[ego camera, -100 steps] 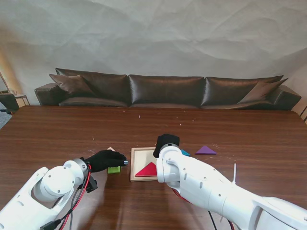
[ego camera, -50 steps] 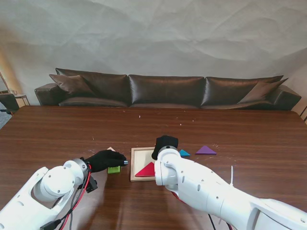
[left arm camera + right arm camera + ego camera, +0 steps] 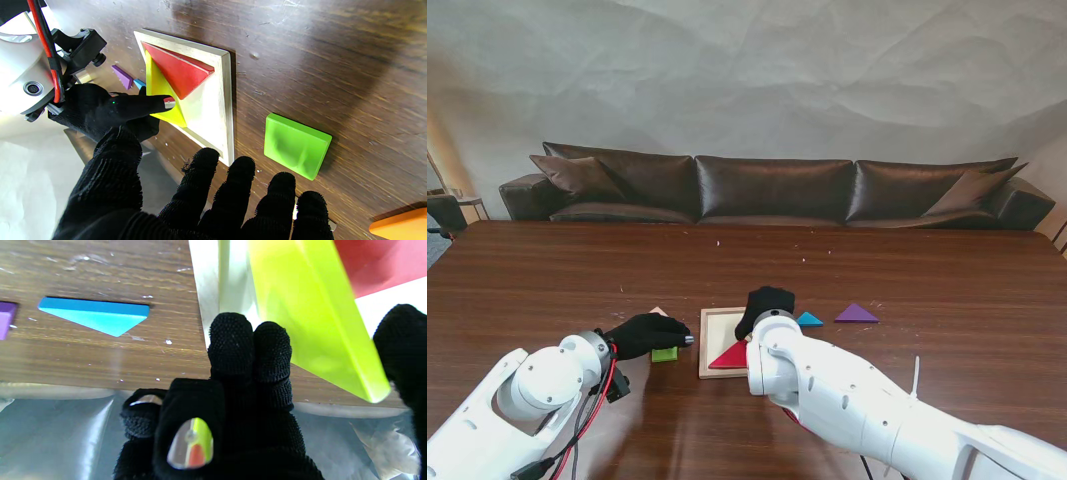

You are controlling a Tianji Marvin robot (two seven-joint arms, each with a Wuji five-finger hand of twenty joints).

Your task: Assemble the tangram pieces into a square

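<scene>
Right hand (image 3: 765, 305) shifted leftward toward frame centre since a second ago, pinching yellow triangle (image 3: 162, 95) tilted into wooden tray (image 3: 225, 100) beside red triangle (image 3: 178, 70), seating pending; left hand (image 3: 645, 333) spread, idle

A wooden tray (image 3: 710, 345) lies near the middle of the brown table (image 3: 947, 280), with a red triangle (image 3: 732, 356) inside it. The right hand (image 3: 764, 307) is over the far right part of the tray. The left hand (image 3: 647, 333) is just left of the tray, above a green piece (image 3: 665, 354). A blue triangle (image 3: 809, 320) and a purple triangle (image 3: 856, 313) lie on the right of the tray.
</scene>
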